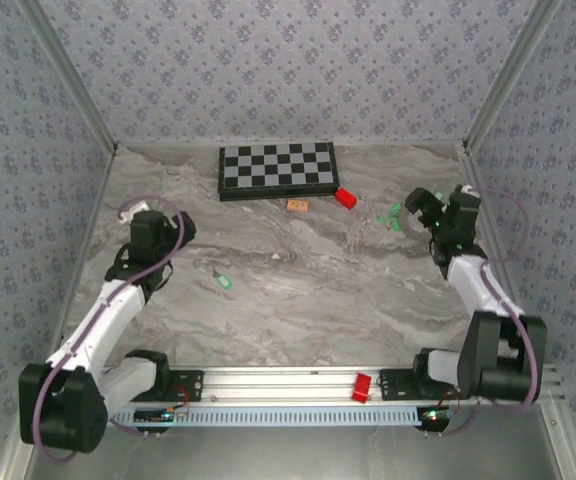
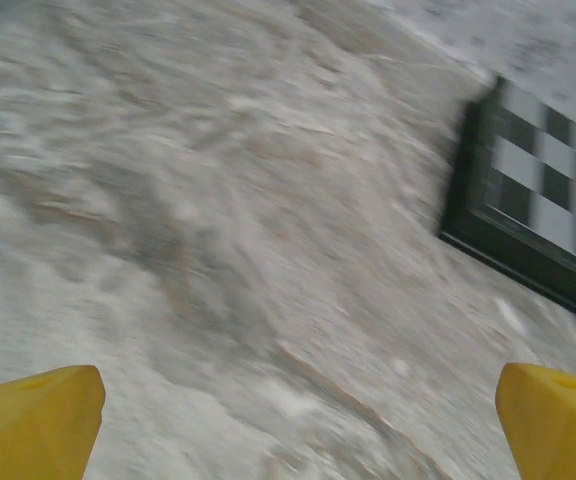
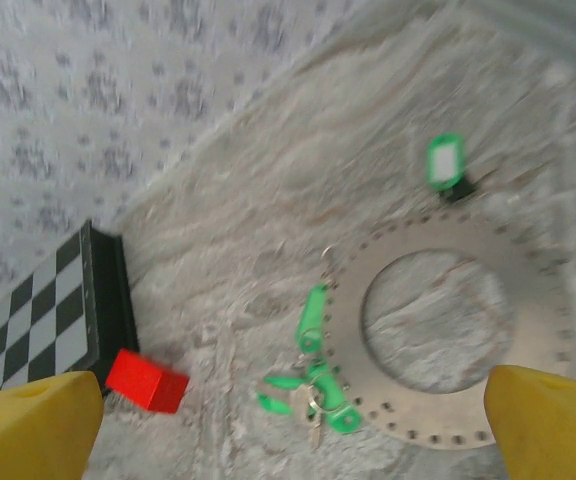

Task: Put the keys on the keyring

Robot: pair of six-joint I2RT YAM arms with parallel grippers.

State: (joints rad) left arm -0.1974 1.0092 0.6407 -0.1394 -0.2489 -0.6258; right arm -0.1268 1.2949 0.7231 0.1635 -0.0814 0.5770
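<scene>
In the right wrist view the keyring [image 3: 438,255] is a flat pale grey hoop with small holes, lying on the marble. A bunch of green-headed keys [image 3: 313,385] lies at its left edge, and another green key [image 3: 445,160] lies just beyond it. My right gripper [image 3: 293,425] hangs open above the bunch, its yellow fingertips [image 3: 43,425] wide apart and holding nothing. From above, the right gripper [image 1: 423,208] sits at the back right beside green keys [image 1: 393,215]. One more key [image 1: 225,282] lies left of centre. My left gripper [image 1: 148,220] is open over bare marble.
A folded chessboard [image 1: 278,168] lies at the back, with a red block [image 1: 345,197] and a small orange tile [image 1: 298,205] just in front of it. Another red block [image 1: 362,387] sits on the front rail. Patterned walls enclose the table on three sides.
</scene>
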